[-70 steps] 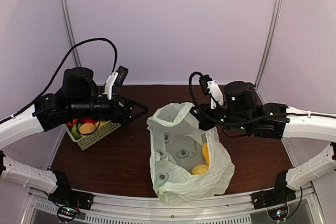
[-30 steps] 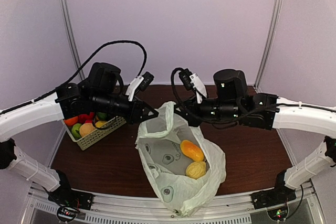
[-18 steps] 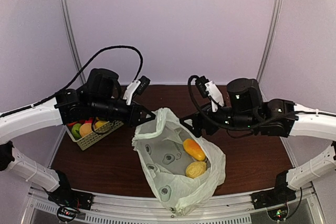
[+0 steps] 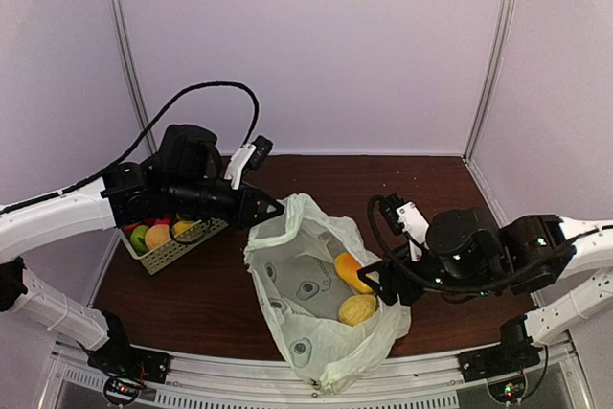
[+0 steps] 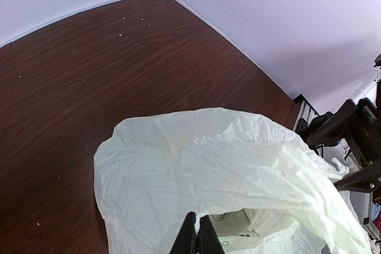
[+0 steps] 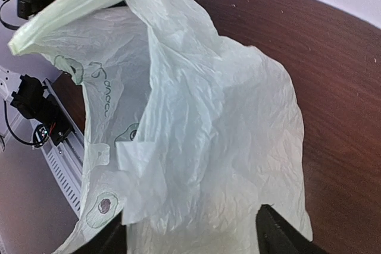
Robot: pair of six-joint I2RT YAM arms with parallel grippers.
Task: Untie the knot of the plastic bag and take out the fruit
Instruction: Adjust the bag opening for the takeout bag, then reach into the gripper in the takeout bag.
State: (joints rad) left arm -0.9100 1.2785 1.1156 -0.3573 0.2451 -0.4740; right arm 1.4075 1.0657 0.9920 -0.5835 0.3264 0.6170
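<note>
My right gripper (image 4: pixel 374 284) has let go of the rim and dropped beside the plastic bag (image 4: pixel 302 342), jaws apart. My left gripper (image 4: pixel 276 208) keeps the rim pinched, holding the mouth open. This looks like the opening step: next my right gripper closes on the bag's side again to open it wider.

The left gripper (image 4: pixel 276 210) is pinched closed on the raised rim of the plastic bag (image 4: pixel 305 328), whose open mouth spreads out ahead of its fingertips. Inside the bag, an orange fruit (image 4: pixel 351 272) and a yellow fruit (image 4: pixel 357 309) lie close together, just ahead of the right gripper (image 4: pixel 372 284). Its jaws seem parted at the bag's side. A slotted basket (image 4: pixel 177 248) sits behind the left fingers.
</note>
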